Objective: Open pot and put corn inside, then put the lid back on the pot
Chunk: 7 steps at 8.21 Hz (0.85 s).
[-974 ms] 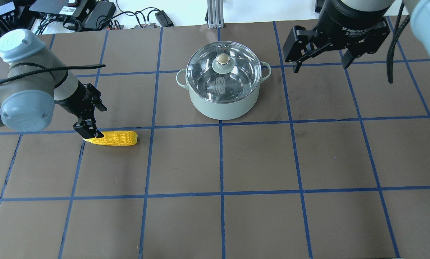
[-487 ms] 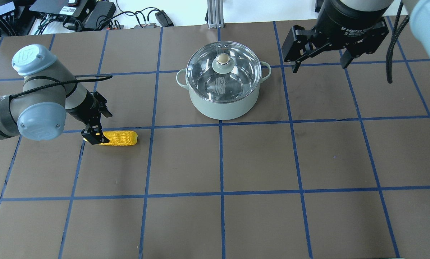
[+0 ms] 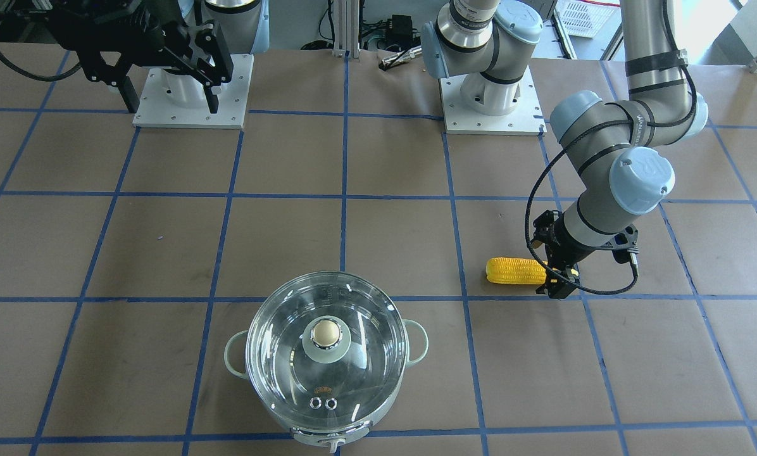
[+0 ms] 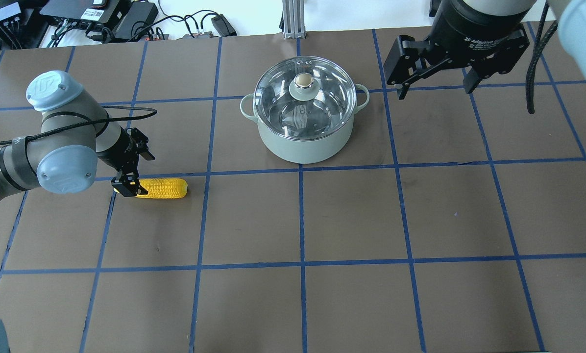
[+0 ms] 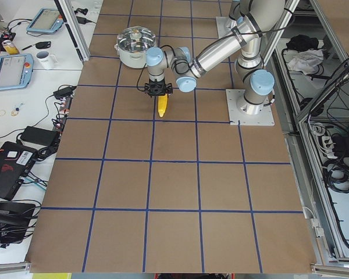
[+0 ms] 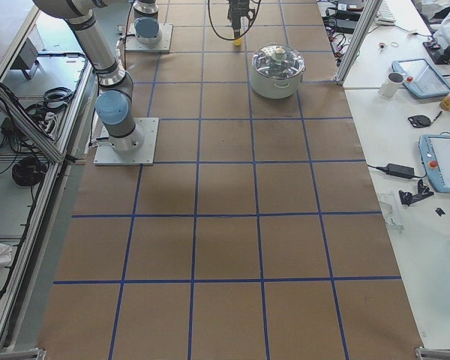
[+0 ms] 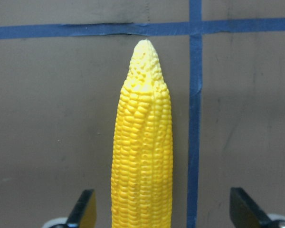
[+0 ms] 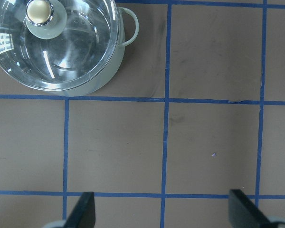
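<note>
The yellow corn lies flat on the table, left of the pot, and also shows in the front view. My left gripper is open at the corn's left end. In the left wrist view its fingers stand wide on either side of the corn without touching it. The mint-green pot stands at mid-back with the glass lid seated on it, beige knob on top. My right gripper is open and empty, raised to the right of the pot.
Brown table paper with a blue tape grid. The arm bases stand on white plates on the robot's side. Cables and electronics lie beyond the table's far edge.
My left arm has lowered its open gripper toward the corn's left end. The corn, pot and lid have not moved. The right gripper has hardly shifted.
</note>
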{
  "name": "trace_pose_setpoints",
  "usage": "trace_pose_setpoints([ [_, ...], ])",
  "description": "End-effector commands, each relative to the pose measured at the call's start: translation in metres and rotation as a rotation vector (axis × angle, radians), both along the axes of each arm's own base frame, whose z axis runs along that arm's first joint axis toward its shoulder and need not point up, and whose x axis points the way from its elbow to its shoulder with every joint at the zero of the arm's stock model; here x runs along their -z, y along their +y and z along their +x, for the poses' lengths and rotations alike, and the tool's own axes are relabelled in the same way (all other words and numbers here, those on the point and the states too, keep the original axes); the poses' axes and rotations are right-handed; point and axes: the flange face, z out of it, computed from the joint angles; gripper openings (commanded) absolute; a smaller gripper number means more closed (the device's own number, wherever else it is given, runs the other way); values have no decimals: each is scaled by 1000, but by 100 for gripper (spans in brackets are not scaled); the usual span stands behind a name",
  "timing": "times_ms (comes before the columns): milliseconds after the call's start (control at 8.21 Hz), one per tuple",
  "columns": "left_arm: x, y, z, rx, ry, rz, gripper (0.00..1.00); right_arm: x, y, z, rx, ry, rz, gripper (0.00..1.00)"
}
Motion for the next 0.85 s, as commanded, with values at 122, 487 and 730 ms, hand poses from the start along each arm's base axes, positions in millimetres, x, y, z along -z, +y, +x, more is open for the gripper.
trace_pose_setpoints([
  [122,10,3,6,3,1,10,100,0,0,0,2,0,1,100],
  [487,15,7,5,-1,5,24,100,1,0,0,3,0,2,100],
  [730,22,10,4,-3,14,37,100,1,0,0,3,-2,2,100],
])
